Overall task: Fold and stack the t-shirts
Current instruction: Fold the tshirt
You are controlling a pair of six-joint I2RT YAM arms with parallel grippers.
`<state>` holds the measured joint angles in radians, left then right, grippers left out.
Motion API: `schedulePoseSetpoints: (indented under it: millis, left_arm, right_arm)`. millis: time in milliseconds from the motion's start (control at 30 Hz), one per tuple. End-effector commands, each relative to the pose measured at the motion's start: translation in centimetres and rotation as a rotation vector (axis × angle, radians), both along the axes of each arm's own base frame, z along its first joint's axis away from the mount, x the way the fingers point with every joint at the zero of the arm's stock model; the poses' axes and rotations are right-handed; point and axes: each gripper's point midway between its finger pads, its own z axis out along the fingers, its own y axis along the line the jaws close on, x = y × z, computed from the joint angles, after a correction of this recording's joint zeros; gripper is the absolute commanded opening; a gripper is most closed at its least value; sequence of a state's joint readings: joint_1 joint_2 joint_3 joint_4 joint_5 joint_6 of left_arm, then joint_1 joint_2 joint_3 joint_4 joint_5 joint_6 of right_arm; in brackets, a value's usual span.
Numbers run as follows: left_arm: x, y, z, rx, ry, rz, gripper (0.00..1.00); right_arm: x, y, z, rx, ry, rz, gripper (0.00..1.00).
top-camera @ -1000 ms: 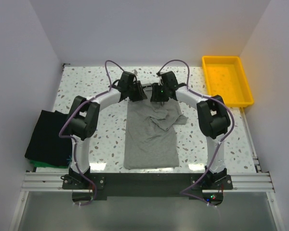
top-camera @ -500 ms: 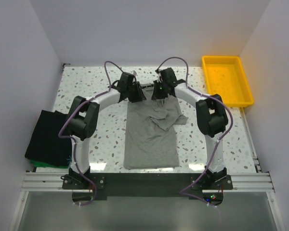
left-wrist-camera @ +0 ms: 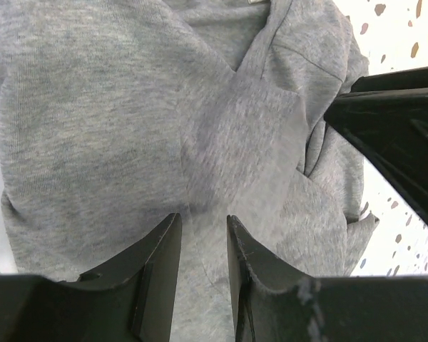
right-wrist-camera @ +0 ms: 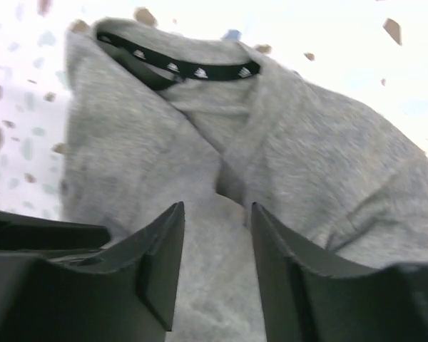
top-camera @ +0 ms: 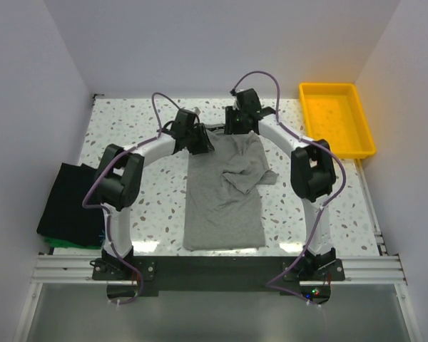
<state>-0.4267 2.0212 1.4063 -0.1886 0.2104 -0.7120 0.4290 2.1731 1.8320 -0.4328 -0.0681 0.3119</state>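
Note:
The heather-grey t-shirt (top-camera: 225,199) lies lengthwise in the middle of the table, with a sleeve crumpled across its upper right. Both grippers hover over its far end. My left gripper (top-camera: 202,142) is at the shirt's far left corner, its jaws (left-wrist-camera: 202,217) a little apart above flat grey cloth and holding nothing. My right gripper (top-camera: 241,130) is open (right-wrist-camera: 217,206) just above the cloth near the collar, whose black neck tape (right-wrist-camera: 178,68) shows. A folded black t-shirt (top-camera: 71,203) rests on a green one (top-camera: 53,244) at the left edge.
A yellow plastic tray (top-camera: 363,127) stands at the back right. The right arm's black body (left-wrist-camera: 399,121) is close beside my left gripper. White walls close in the speckled table (top-camera: 128,121) at the back and on both sides.
My right gripper has moved toward the back wall, and the shirt's collar end has been drawn out farther back with it. The left gripper has shifted only slightly.

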Motion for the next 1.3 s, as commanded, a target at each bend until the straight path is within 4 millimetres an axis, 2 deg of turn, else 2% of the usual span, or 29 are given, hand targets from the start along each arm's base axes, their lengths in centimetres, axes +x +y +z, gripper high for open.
schedulePoseSetpoints:
  millis: [0, 33, 67, 100, 167, 200, 300, 333, 367, 400, 500, 600, 667, 900, 1033, 1133, 1267]
  left_arm:
    - [0.3, -0.6, 3.8, -0.04, -0.097, -0.036, 0.36]
    - [0.1, -0.7, 4.2, -0.045, -0.104, -0.041, 0.37]
    - [0.0, -0.9, 4.5, -0.05, -0.108, -0.046, 0.37]
    - [-0.2, -1.1, 5.0, -0.054, -0.116, -0.052, 0.37]
    - [-0.5, -1.4, 5.3, -0.056, -0.125, -0.064, 0.37]
    - [-0.7, -1.7, 5.5, -0.057, -0.13, -0.074, 0.37]
    - [-1.3, -2.4, 5.6, -0.06, -0.129, -0.091, 0.37]
    - [-1.4, -2.5, 5.7, -0.061, -0.131, -0.096, 0.37]
    - [-1.6, -2.9, 5.7, -0.064, -0.134, -0.105, 0.37]
    - [-1.7, -3.2, 5.8, -0.069, -0.135, -0.11, 0.37]
    - [-2.0, -4.3, 5.8, -0.074, -0.138, -0.128, 0.37]
    - [-2.2, -5.5, 5.7, -0.082, -0.138, -0.156, 0.37]
    - [-2.4, -6.2, 5.7, -0.081, -0.139, -0.168, 0.37]
    - [-3.6, -7.2, 4.2, -0.065, -0.105, -0.176, 0.37]
    - [-3.8, -7.3, 3.5, -0.063, -0.093, -0.172, 0.36]
    - [-3.7, -7.1, 3.2, -0.055, -0.09, -0.164, 0.37]
    - [-3.6, -7.1, 2.8, -0.052, -0.084, -0.157, 0.36]
  right_arm:
    - [-0.5, -2.7, 2.3, -0.053, -0.03, -0.081, 0.47]
    - [-1.1, -4.2, 2.1, -0.084, -0.022, -0.127, 0.52]
    - [-1.5, -5.7, 3.8, -0.074, -0.04, -0.169, 0.53]
    - [-2.8, -7.0, 2.9, -0.074, -0.002, -0.211, 0.53]
    - [-4.3, -9.4, 3.0, -0.067, 0.021, -0.285, 0.54]
    - [-5.9, -11.2, 3.3, -0.038, 0.028, -0.332, 0.54]
    - [-8.7, -13.9, 3.1, -0.026, 0.045, -0.413, 0.55]
    - [-10.7, -14.5, 2.7, -0.016, 0.057, -0.416, 0.56]
    - [-11.3, -14.7, 2.5, -0.005, 0.056, -0.419, 0.57]
    - [-12.8, -15.1, 1.7, 0.0, 0.079, -0.438, 0.57]
    - [-14.4, -14.8, -0.2, 0.04, 0.12, -0.446, 0.6]
    - [-15.0, -13.7, -1.7, 0.105, 0.162, -0.442, 0.61]
    - [-14.8, -12.9, -2.3, 0.154, 0.176, -0.442, 0.61]
    - [-15.1, -12.0, -5.3, 0.229, 0.227, -0.49, 0.6]
    - [-14.6, -11.5, -5.7, 0.272, 0.228, -0.505, 0.59]
    - [-14.5, -11.2, -5.8, 0.294, 0.231, -0.512, 0.52]
    - [-14.5, -11.2, -6.2, 0.297, 0.239, -0.52, 0.21]
